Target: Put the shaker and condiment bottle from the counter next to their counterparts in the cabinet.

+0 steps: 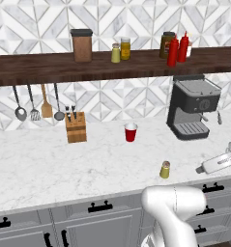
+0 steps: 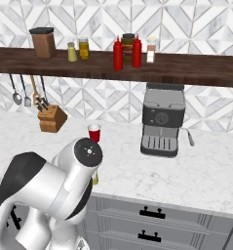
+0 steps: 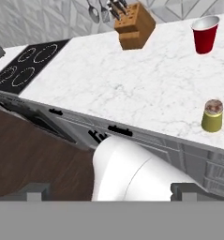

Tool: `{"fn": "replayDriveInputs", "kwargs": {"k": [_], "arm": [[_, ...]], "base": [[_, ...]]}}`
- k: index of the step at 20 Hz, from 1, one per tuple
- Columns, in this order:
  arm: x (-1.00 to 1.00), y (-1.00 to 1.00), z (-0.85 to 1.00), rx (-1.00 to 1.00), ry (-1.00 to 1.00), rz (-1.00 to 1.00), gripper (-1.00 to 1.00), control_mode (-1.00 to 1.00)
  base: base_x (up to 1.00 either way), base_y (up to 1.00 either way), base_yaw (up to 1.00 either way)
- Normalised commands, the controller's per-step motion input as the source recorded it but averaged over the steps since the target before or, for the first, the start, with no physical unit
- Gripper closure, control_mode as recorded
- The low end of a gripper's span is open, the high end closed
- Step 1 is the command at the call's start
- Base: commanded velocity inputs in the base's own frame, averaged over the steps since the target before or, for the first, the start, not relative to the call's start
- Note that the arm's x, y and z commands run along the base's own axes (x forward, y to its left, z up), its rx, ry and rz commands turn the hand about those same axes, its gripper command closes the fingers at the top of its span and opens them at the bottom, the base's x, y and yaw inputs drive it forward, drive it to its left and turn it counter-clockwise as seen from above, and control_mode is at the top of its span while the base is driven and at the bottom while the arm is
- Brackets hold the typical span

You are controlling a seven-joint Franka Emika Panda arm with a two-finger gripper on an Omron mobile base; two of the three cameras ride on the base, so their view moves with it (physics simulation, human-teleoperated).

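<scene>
Since two red squeeze bottles (image 1: 178,48) already stand side by side on the cabinet (image 1: 54,67), I'd say the condiment bottle half looks sorted and the shaker is what's left. One shaker (image 1: 165,169) sits on the bench (image 1: 49,164) near the front edge, upright, well apart from the red cup (image 1: 130,131) further back and the knife block (image 1: 76,127) off to the side. Its twin (image 1: 116,53) is up on the cabinet just beside an orange-yellow jar (image 1: 125,48).

So the step in hand, as far as I can judge, is the reach for that bench shaker. The fingers (image 3: 108,191) are spread wide with nothing between them, hanging back off the bench edge above the drawers. In the hand view the shaker (image 3: 212,115) is off to the right and well beyond the tips, not between them at all.

Next move probably calls for swinging the hand over, lining up around the shaker body below the cap, then closing. It's small and near the edge, so a sloppy approach could knock it over
</scene>
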Motion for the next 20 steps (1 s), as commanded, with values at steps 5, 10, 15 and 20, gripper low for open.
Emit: {"fn": "replayDriveInputs", "kwargs": {"k": [5, 10, 15, 20], "arm": [[0.01, 0.11, -0.08, 0.00, 0.01, -0.01, -1.00, -1.00], [0.20, 0.00, -0.10, 0.00, 0.04, -0.01, -1.00, -1.00], [0.20, 0.00, -0.10, 0.00, 0.05, 0.00, -1.00, -1.00], [-0.01, 0.00, -0.12, 0.00, 0.01, 0.00, -1.00, -1.00]], "base": [[0.00, 0.00, 0.00], [0.00, 0.00, 0.00], [0.00, 0.00, 0.00], [0.00, 0.00, 0.00]]}}
